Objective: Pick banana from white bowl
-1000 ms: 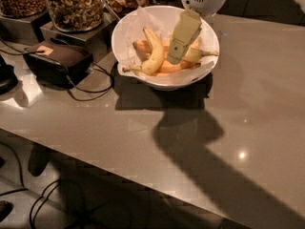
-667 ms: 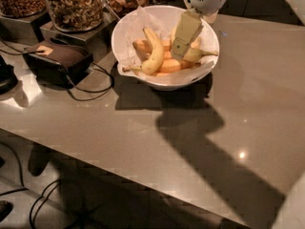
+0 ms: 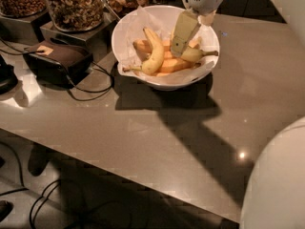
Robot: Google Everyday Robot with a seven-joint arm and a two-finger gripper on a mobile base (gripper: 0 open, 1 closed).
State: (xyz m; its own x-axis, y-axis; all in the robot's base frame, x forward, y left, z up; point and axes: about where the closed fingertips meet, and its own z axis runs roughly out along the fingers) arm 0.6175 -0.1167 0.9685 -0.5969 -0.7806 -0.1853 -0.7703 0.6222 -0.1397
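Where tool (image 3: 177, 47) dips into white bowl (image 3: 162, 85), banana (image 3: 197, 55) half hidden; grip state unclear.

Glossy grey-brown table (image 3: 143, 137), a broad dark shadow across its middle. Standing on it: white bowl (image 3: 162, 83) at back, centre-right; steel stands (image 3: 95, 37) carrying glass jars (image 3: 74, 6), back left; dark box (image 3: 59, 58) w/ tan tag just in front of the stands; black cables (image 3: 93, 95) trailing btwn box & bowl. Gripper (image 3: 177, 49) hangs over the bowl.

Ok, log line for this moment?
gripper: down inside large round white bowl, over plump pale-yellow banana | banana: lying in bowl, not lifted
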